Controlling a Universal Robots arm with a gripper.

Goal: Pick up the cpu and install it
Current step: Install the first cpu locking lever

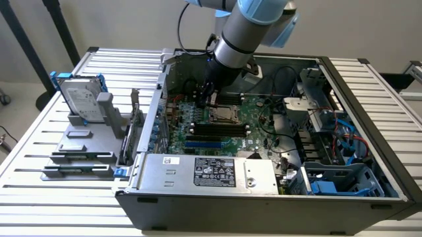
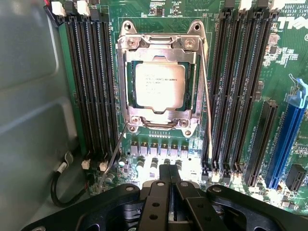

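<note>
Open computer case (image 1: 264,212) around the motherboard (image 1: 257,123), flat on a slatted table (image 1: 26,168). Grey power-supply box (image 1: 211,173) along the motherboard's near edge in the exterior view. Robot arm (image 1: 237,44) reaching down over the motherboard's middle. Hard drive (image 1: 82,101) in a blue bracket, well apart from the motherboard, outside the case. Metal socket frame (image 2: 130,48) between the motherboard's memory slots (image 2: 91,86). Gripper (image 2: 168,173) hovering just beside that frame, fingers pressed together, gripping nothing. Cpu (image 2: 160,86) lying inside the frame on the motherboard, silver top up.

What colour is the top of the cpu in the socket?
The cpu top is silver-grey with faint print; the wrist view shows it best.
</note>
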